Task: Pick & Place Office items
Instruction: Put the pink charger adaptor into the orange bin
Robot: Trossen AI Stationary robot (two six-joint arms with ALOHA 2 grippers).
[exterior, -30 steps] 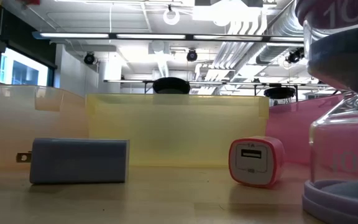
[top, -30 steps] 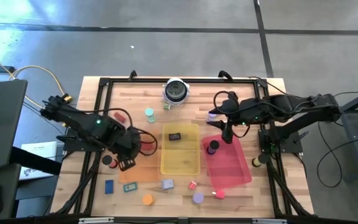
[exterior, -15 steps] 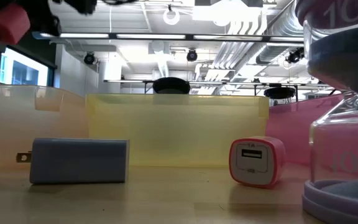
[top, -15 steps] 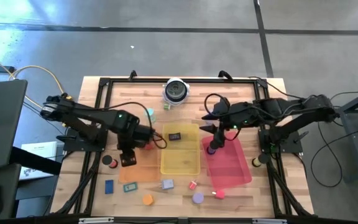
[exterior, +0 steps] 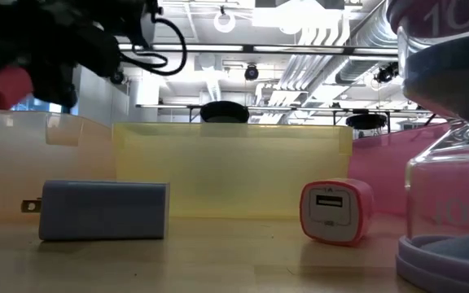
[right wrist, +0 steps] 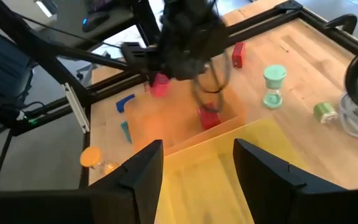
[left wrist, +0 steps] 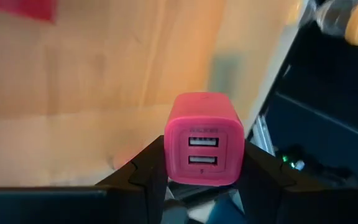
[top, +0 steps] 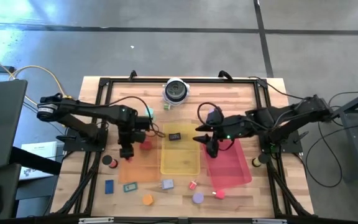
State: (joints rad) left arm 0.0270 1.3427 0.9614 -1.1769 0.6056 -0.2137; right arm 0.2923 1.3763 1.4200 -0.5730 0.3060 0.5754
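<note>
My left gripper [top: 128, 152] is shut on a pink USB charger cube [left wrist: 204, 146] and hangs over the orange tray [top: 135, 169]. The low view shows the cube [exterior: 2, 85] just above the tray's wall. A red piece [top: 145, 145] lies in the orange tray beside it. My right gripper [top: 207, 142] hovers open over the seam between the yellow tray [top: 180, 158] and the red tray [top: 232, 167], nothing between its fingers [right wrist: 145, 171]. My left gripper pinches the pink charger by two opposite side faces [left wrist: 171, 155] between its two fingers, the face with the two USB ports turned back toward the wrist. The fingers slant down from the far side. The cube is lifted clear of the orange tray.
A black piece [top: 174, 136] lies in the yellow tray. Along the near edge sit a blue block [top: 109, 186], a teal block [top: 129, 186], an orange disc [top: 147, 199], a grey charger [top: 166, 185] and a pink-white charger [top: 192, 185]. A round silver-and-black object [top: 176, 91] stands far.
My left gripper has come down over the orange tray with the pink charger, its wrist turning; the cube entered the low view from above and now sits near the tray wall's height. My right gripper has drifted toward the table's left, from the red tray toward the yellow tray's edge.
</note>
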